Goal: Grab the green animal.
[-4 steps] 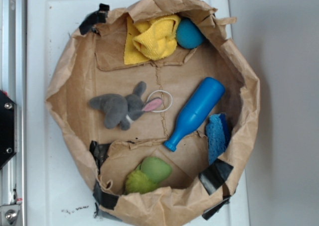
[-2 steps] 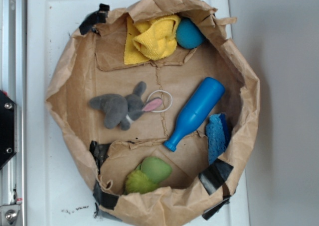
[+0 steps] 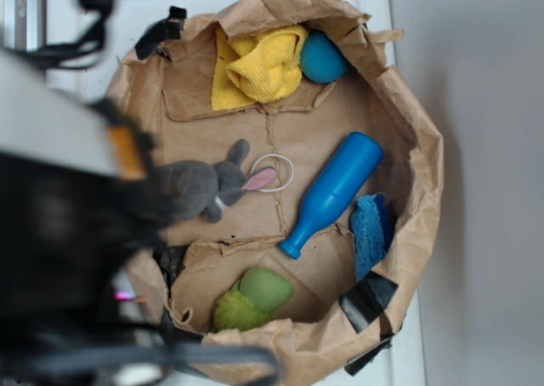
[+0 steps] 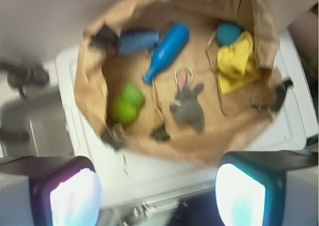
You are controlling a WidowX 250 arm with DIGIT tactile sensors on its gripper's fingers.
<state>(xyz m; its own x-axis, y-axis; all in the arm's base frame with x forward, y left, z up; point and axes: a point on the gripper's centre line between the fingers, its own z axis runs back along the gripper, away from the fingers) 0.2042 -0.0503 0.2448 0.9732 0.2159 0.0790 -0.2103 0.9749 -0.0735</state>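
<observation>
Well, the green animal (image 3: pixel 252 298) lay at the near edge of the paper bag (image 3: pixel 425 173) — beside the blue bottle (image 3: pixel 333 192) — while the tool (image 4: pixel 157 196) hung spread apart, empty, outside the bag.

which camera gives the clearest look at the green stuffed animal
The exterior view: the green animal lies sharp and unblocked near the paper bag's lower wall. The wrist view shows it only as a blurred green blob, far above the claw's fingertips.
</observation>
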